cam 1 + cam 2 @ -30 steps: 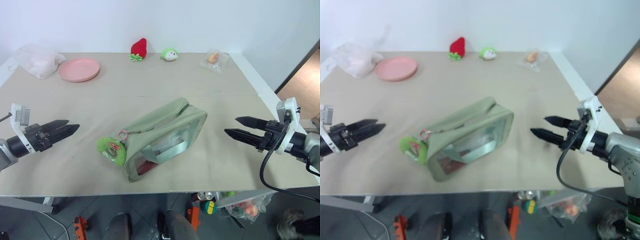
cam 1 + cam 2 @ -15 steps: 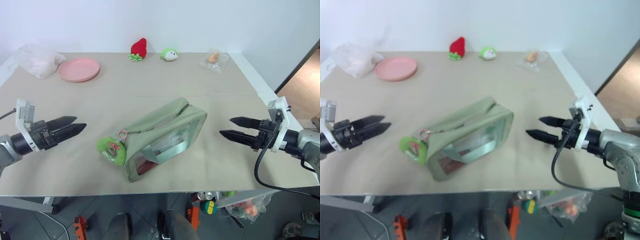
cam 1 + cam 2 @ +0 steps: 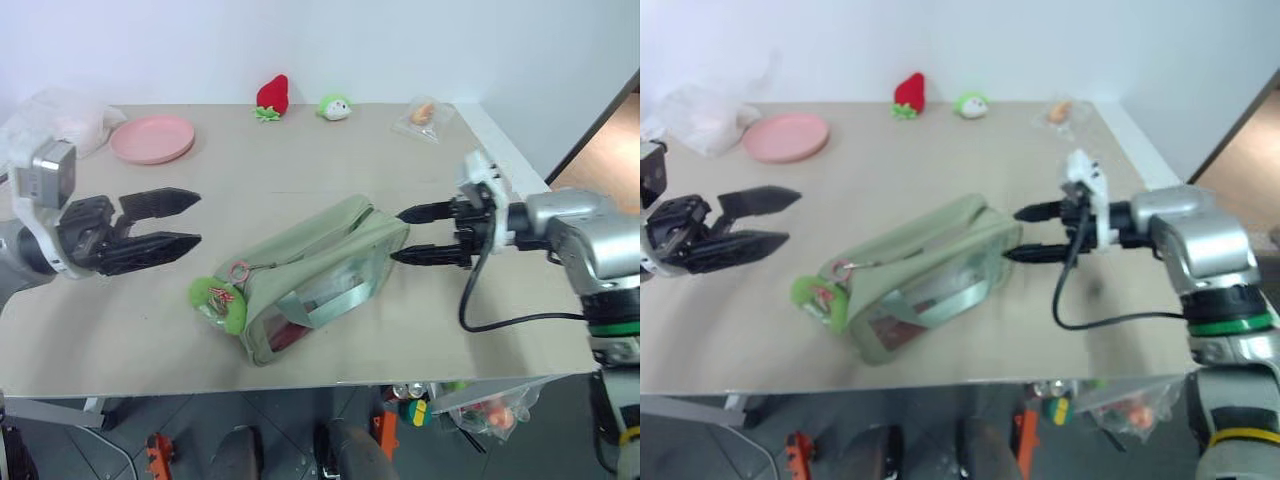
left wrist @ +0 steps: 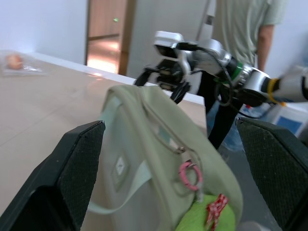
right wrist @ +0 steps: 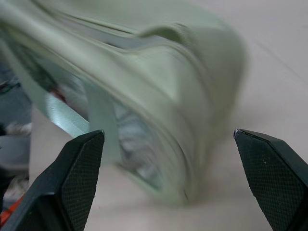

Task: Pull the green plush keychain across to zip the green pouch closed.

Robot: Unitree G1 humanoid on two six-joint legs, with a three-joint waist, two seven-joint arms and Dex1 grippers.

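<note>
Near the middle of the table (image 3: 120, 330), toward its front edge, lies the green pouch (image 3: 320, 275), set at a slant. Its green plush keychain (image 3: 220, 300) rests at the end pointing toward the table's front left corner, hung on a pink ring. Both hands are open and hold nothing: the right hand (image 3: 412, 235) sits just beside the pouch's far right end, the left hand (image 3: 185, 222) hovers near the keychain, apart from it.

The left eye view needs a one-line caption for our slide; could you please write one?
Both open grippers, left gripper and right gripper, flank the green pouch; its green plush keychain lies untouched.
</note>
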